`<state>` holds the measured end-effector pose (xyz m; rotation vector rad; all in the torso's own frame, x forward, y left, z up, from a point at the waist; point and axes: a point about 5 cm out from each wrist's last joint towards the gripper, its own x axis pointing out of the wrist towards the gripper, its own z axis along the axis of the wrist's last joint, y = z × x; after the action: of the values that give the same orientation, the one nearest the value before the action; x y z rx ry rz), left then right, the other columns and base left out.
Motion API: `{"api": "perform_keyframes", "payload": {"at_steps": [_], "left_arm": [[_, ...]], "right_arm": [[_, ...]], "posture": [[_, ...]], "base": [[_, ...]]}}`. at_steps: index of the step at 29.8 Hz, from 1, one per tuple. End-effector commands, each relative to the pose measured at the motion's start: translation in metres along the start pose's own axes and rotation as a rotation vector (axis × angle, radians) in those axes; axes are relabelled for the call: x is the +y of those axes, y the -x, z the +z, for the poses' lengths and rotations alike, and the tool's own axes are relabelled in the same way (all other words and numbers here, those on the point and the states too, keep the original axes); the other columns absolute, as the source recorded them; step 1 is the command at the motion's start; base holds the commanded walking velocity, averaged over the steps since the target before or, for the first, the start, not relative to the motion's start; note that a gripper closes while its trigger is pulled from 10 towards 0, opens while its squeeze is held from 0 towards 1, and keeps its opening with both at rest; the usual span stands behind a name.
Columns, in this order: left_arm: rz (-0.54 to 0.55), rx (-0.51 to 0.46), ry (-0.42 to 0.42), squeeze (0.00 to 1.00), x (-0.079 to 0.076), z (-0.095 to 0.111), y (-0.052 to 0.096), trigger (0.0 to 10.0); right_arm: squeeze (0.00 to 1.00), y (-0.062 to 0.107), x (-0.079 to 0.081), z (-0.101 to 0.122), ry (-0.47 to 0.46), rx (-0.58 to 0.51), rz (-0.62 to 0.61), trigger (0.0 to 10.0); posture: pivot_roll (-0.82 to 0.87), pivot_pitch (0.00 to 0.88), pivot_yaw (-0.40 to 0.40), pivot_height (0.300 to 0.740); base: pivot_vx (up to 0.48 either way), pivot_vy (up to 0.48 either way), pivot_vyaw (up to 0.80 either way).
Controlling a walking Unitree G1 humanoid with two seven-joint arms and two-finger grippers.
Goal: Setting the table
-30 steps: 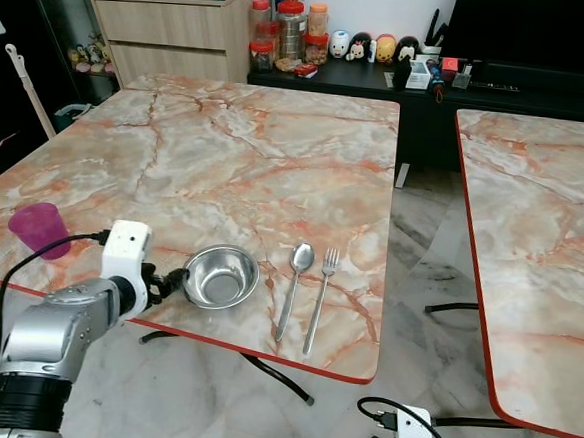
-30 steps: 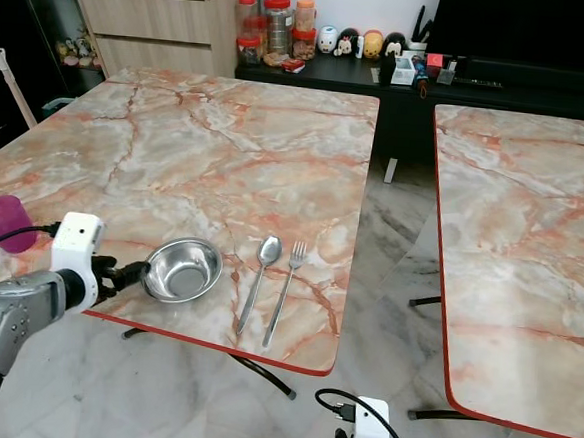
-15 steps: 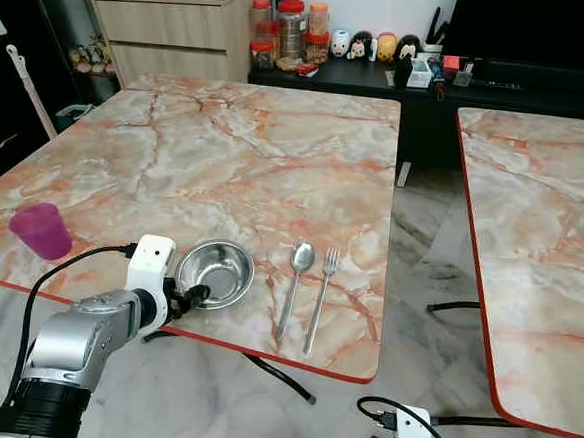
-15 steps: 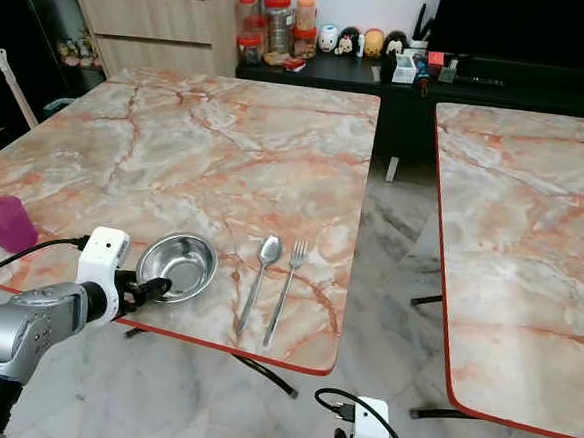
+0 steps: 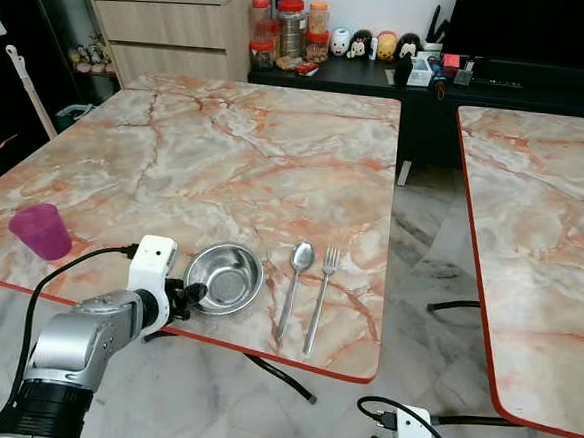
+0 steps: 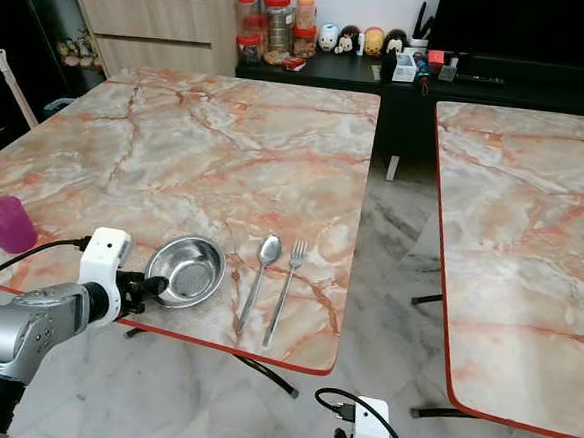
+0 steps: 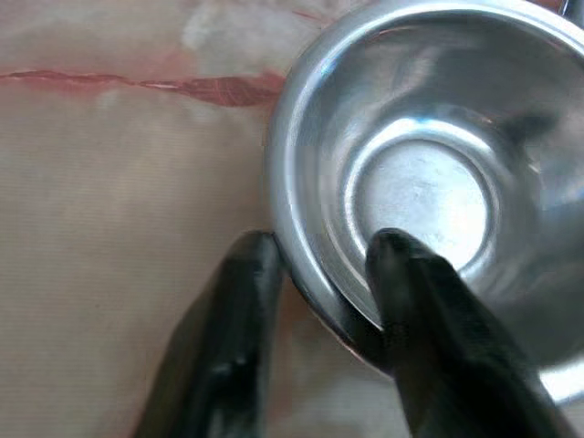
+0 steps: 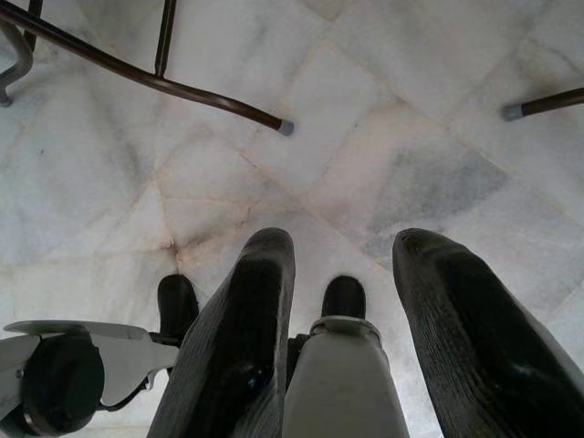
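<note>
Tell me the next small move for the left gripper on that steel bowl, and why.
Probably back off. The left gripper straddles the rim of the round stainless steel bowl, which appears to sit flat on the marble table just left of the metal spoon and metal fork.

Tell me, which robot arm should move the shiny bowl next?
Probably the left. Its pincer already straddles the rim of the bowl, one finger inside and one outside. The right pincer hangs low, pointing at the floor.
</note>
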<state>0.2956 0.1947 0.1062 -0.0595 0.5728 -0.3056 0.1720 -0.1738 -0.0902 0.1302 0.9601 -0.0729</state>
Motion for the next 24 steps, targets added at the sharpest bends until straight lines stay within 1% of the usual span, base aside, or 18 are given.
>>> {"api": "perform_keyframes", "payload": {"at_steps": [1,15,20,24], "left_arm": [[0.011,-0.01,0.011,0.0,0.002,0.001,0.004,0.0],[0.016,-0.024,0.02,0.0,0.004,0.003,0.004,0.0],[0.01,-0.051,0.041,0.0,0.002,0.004,0.003,0.0],[0.011,-0.136,0.12,0.0,0.001,0.014,0.004,0.0]], "right_arm": [[0.0,-0.001,0.002,0.002,-0.015,-0.007,0.002,10.0],[0.0,-0.001,0.003,0.003,-0.013,-0.008,0.004,10.0],[0.0,-0.001,0.003,0.004,-0.012,-0.008,0.004,10.0],[0.0,-0.001,0.002,0.004,-0.013,-0.009,0.004,10.0]], "posture": [[0.08,0.0,0.06,0.732],[0.09,0.0,0.058,0.732],[0.09,0.0,0.057,0.732],[0.09,0.0,0.052,0.732]], "base": [[0.0,0.0,0.0],[0.0,0.0,0.0],[0.0,0.0,0.0],[0.0,0.0,0.0]]}}
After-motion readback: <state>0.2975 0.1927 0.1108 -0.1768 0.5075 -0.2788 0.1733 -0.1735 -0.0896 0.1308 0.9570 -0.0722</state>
